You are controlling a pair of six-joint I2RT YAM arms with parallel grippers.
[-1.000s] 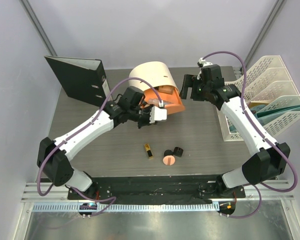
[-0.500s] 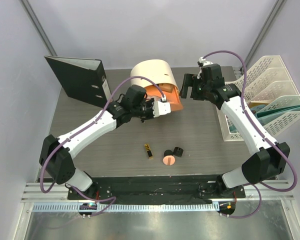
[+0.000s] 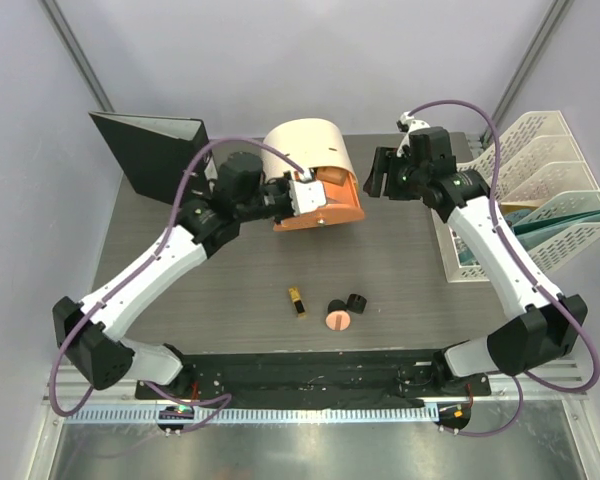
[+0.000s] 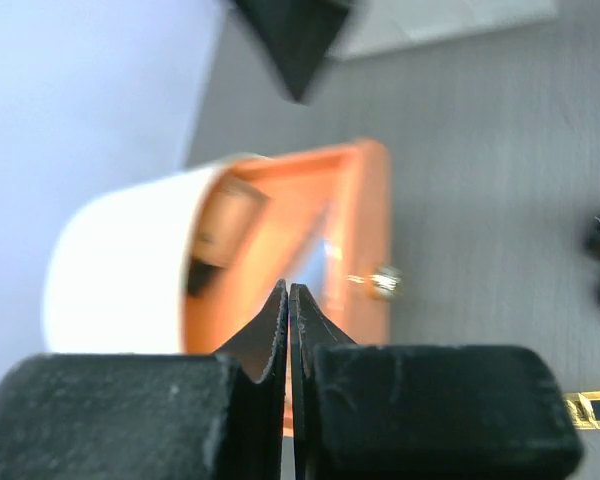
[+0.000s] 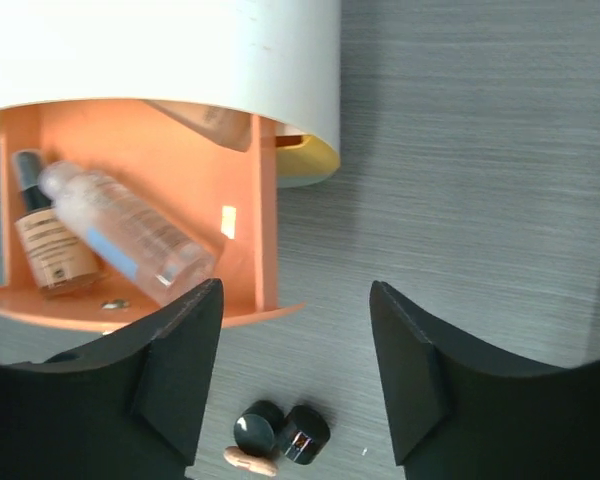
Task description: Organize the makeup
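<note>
The left claw (image 4: 288, 300) is closed, its pads pressed together with nothing visible between them. It hangs just above the front of the orange drawer (image 5: 265, 220), close to the small knob (image 4: 383, 283). The drawer stands pulled out of the cream cylindrical box (image 5: 160, 50). The right claw (image 5: 295, 370) is spread wide and empty, just right of the box.

A clear tube (image 5: 130, 235) and a peach bottle (image 5: 42, 250) already lie in the drawer, and a second peach bottle (image 5: 202, 120) shows under the cream shell.

What remains loose lies well to the near side of both claws, towards the arm bases. The lipstick (image 3: 297, 302) lies flat, with its long axis running roughly near to far. Just right of it, the pink compact (image 3: 337, 320) and two black jars (image 3: 357, 301) sit clustered together.

The lipstick lies almost straight near of the left claw, so that arm looks the better placed for it. Its fingers would need to close across the short width.

The surface (image 3: 230, 290) is dark grey woodgrain. A black binder (image 3: 155, 155) stands at its far left and a white file rack (image 3: 540, 180) along its right edge, with pale walls all round.
</note>
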